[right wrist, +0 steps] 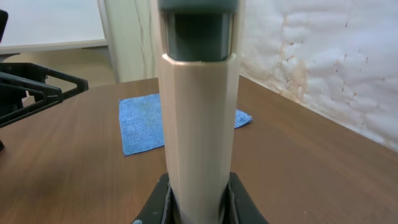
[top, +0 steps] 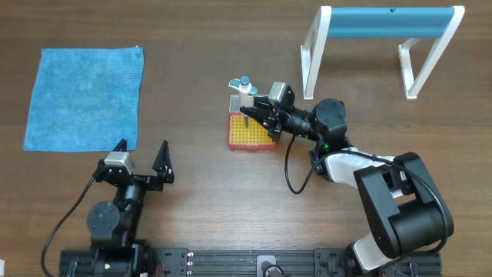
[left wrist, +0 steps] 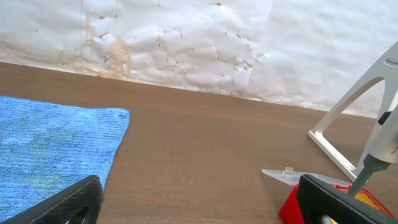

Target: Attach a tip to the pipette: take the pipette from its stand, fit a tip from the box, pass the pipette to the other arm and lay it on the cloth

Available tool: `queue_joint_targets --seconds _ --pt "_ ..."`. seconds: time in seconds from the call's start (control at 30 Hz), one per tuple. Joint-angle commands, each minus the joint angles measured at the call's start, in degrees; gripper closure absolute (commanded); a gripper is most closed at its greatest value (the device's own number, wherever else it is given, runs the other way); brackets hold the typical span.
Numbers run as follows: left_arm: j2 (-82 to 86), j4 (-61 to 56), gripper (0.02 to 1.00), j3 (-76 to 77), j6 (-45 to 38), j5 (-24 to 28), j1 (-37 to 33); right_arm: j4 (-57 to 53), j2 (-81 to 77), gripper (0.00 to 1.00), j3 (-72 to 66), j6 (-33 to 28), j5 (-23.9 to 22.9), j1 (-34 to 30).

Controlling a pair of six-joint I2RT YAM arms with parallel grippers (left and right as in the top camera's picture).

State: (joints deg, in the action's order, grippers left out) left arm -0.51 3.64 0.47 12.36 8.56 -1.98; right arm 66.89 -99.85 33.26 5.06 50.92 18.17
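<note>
Right now the right hand [top: 260,108] is clamped on the body of the pipette [top: 245,91], holding it roughly upright with its shaft pointing down at the twelve o'clock edge of the red tip box [top: 250,132], which sits near the middle of the surface [top: 231,208]. The left wrist view hides the shaft's end behind that arm's own finger, so it cannot be told whether a tip is on. The left hand [top: 143,148] waits at about eight o'clock, jaws spread wide and holding nothing, well apart from the box. The blue cloth [top: 83,98] lies flat at ten o'clock, and the white stand [top: 384,23] with its blue bar is at one o'clock, bare of the pipette. The step in hand looks like seating a tip. The main risk is a shaft that meets the rack off-centre or tilted: it could land between tips, jam, or shove the light box across the surface. A tip pressed on weakly might drop during the pass, and one gripped too tightly by the rack could drag the box upward.
</note>
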Motion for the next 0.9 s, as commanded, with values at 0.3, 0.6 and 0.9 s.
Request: queue_joint_targets --seconds 0.3,0.6,0.9 --pt "0.33 0.28 0.025 -0.15 0.9 -0.57 0.17 -0.55 -1.95 0.925 -0.15 -0.74 0.83 0.5" --pt "0.33 0.28 0.02 -0.15 0.9 -0.59 0.17 -0.52 -1.88 0.923 -0.15 0.55 1.27 0.52" --pt "0.33 0.28 0.02 -0.15 0.9 -0.59 0.17 -0.52 -0.42 0.925 -0.15 0.55 1.27 0.52"
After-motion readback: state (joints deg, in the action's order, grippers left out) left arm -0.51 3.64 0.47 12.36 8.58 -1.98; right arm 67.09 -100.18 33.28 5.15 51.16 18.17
